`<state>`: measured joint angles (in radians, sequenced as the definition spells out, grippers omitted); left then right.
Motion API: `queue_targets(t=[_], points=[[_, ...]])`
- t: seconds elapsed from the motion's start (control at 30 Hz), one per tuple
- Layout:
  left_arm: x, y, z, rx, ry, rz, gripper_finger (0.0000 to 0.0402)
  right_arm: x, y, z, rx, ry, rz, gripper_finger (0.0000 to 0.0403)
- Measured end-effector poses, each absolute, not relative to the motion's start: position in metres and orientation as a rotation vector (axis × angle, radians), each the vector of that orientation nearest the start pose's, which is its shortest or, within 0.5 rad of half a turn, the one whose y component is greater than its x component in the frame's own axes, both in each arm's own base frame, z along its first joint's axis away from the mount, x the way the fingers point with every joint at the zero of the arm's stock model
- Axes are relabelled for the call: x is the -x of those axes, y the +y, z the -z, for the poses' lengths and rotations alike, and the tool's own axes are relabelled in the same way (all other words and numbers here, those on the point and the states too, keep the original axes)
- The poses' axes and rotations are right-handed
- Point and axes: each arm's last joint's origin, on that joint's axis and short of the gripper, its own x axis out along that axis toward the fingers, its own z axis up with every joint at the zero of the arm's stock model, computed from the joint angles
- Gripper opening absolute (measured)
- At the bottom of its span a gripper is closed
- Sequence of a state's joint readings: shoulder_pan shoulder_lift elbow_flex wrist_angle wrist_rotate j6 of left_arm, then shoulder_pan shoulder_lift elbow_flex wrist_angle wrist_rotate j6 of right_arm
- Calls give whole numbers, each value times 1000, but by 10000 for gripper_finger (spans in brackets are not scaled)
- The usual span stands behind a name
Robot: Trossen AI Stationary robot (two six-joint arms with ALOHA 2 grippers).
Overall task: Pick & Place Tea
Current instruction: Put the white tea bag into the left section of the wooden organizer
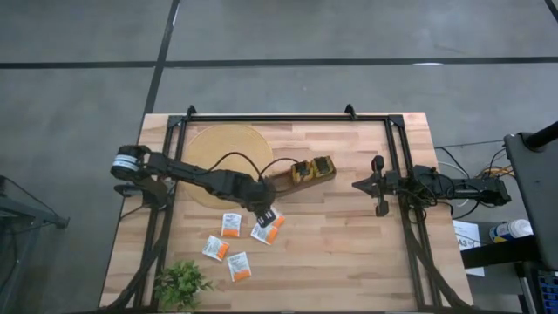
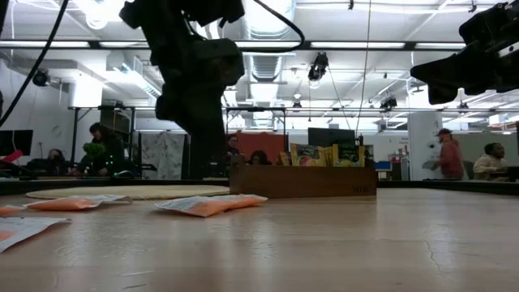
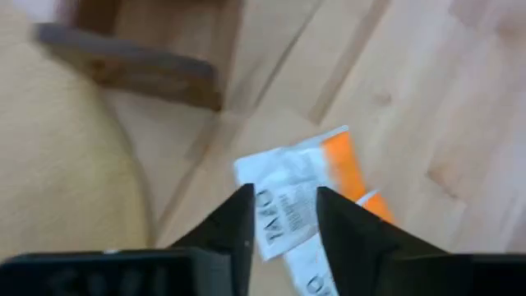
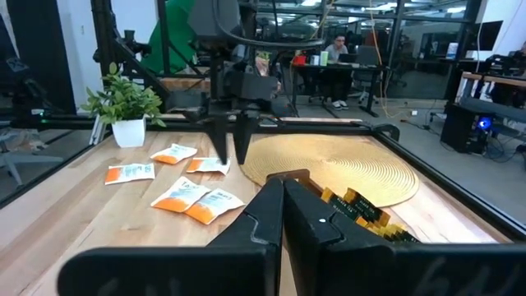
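From my station, working left to right across the table: the plant (image 1: 181,283) sits at the near left corner, with the round woven mat (image 1: 214,150) farther back. Between them 5 tea sachets (image 1: 236,265) lie loose on the wood, white with orange patches: 1 at (image 1: 215,249), 1 at (image 1: 231,225), and an overlapping pair (image 1: 268,228) just right of those. My left gripper (image 1: 264,215) hangs directly over that pair. In the left wrist view its fingers (image 3: 233,224) stand partly apart with nothing between them, and the upper sachet of the pair (image 3: 289,191) shows through the gap below, not yet touched as far as I can tell. In the low view the same pair (image 2: 209,204) lies flat on the table.

Next along is the wooden tray (image 1: 301,173), which holds a few dark green and yellow sachets at its right end; its left part looks bare. So I judge the job only partly done: a handful is filed and all 5 loose sachets are left, with the overlapping pair as the step in hand.

Far right, my right gripper (image 1: 373,185) waits near the table's right rail, its fingers pressed together and empty, well apart from the tea
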<state>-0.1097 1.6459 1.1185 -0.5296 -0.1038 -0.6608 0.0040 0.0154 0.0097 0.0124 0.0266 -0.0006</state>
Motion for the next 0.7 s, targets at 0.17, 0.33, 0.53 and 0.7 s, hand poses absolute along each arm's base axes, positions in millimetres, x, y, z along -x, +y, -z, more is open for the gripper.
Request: queue_targets(t=[0.17, 0.33, 0.53, 0.7], points=[[-325, -36, -198, 528, 1004, -290, 171, -98, 0, -167, 0, -7, 23, 9], [-320, -35, -193, 579, 1033, -341, 181, -98, 0, -167, 0, -7, 23, 9], [-324, -36, -186, 608, 1058, -381, 181, -98, 0, -167, 0, -7, 23, 9], [-336, -40, -184, 587, 1083, -386, 181, -98, 0, -167, 0, -7, 23, 9]])
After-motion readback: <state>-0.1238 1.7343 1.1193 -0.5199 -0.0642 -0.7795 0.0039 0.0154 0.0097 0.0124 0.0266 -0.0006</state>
